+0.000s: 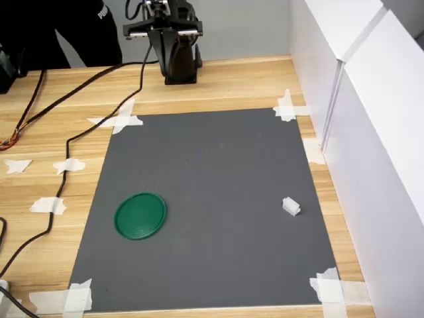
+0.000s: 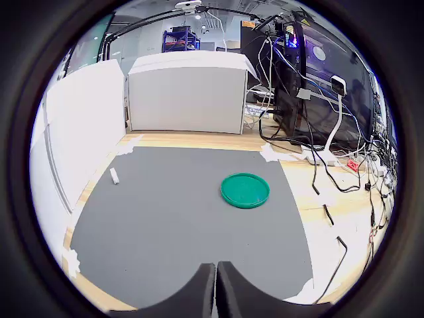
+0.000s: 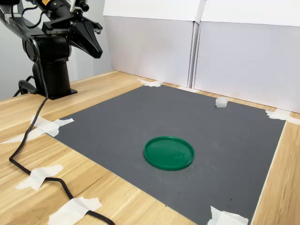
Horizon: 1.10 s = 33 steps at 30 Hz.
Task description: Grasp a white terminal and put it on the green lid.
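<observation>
My pincer (image 3: 95,48) hung high above the wooden table (image 3: 28,105), near my base and off the edge of the grey mat (image 1: 212,199), with its two fingers pressed together and nothing between them; the wrist view showed the fingertips (image 2: 216,286) meeting in a thin seam. Ahead of the pincer and well away from it, the green lid (image 2: 245,190) lay flat on the mat. The white terminal (image 1: 291,207) sat well apart from the lid, toward the white wall (image 1: 371,132), also far from my fingers. White tape (image 1: 286,106) held the mat's corners. A dark garment (image 1: 93,26) behind my base bore white letters that I read as "PUMA".
</observation>
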Motion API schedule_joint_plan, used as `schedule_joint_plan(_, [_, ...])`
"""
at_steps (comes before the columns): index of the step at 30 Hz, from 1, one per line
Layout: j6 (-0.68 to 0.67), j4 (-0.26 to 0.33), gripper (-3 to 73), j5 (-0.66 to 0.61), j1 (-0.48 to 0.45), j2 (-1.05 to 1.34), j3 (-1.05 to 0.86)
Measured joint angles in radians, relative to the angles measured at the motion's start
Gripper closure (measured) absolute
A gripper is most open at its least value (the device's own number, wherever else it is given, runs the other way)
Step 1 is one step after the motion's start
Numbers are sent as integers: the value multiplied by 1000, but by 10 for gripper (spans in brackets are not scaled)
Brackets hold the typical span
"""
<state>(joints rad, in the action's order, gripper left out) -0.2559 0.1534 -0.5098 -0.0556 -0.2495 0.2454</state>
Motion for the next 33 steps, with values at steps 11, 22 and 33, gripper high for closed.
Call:
schedule_joint_plan(11, [0,0,711,0,0,0,0])
schedule_joint_plan(22, [0,0,711,0,0,0,0])
schedule_joint_plan(33, [0,0,711,-36,0,-56,11])
